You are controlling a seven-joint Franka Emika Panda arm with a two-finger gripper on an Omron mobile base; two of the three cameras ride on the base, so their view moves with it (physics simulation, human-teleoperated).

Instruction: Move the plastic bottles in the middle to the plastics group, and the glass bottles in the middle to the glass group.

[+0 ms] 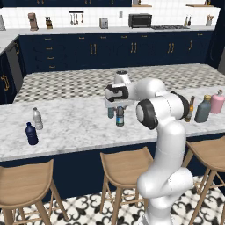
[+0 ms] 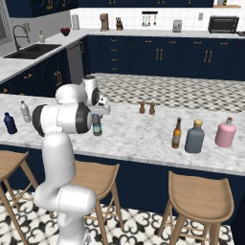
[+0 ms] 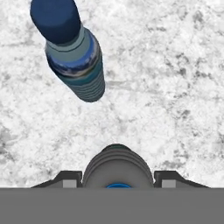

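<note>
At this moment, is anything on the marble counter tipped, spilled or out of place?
Nothing stands out. All the bottles stand upright and nothing is spilled. The amber bottle already stands beside the grey bottle and pink bottle. The teal blue-capped bottle waits mid-counter, and the jaws flank the clear bottle.

Two base views from behind, looking forward and down, sharing marble counter (image 1: 79, 127) and arm (image 1: 162, 132). Hand view straight down, close over counter and blue-capped bottle (image 3: 72, 57).
</note>
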